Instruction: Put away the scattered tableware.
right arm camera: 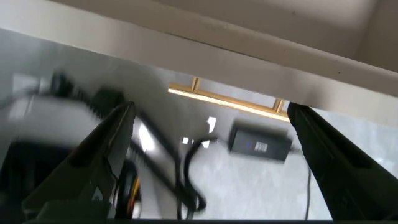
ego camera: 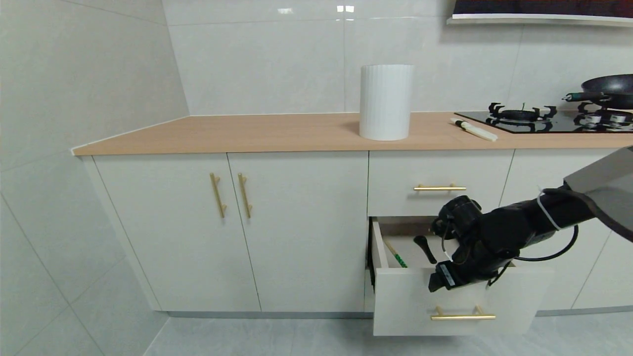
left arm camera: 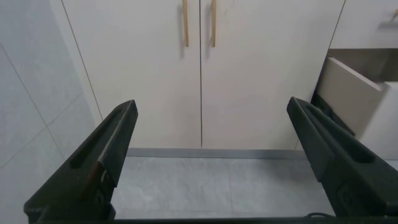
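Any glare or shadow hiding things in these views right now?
Head view: light glints on the wall tiles, away from the work; the open drawer is shaded inside, its black utensil dim. Left wrist view: even light on the cabinet doors. Right wrist view: the gold handle gleams mildly.

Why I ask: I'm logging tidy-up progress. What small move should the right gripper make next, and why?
Probably raise the open, empty right gripper from the pulled-out white drawer toward the cream-coloured utensil lying on the wooden countertop; it looks unstored.
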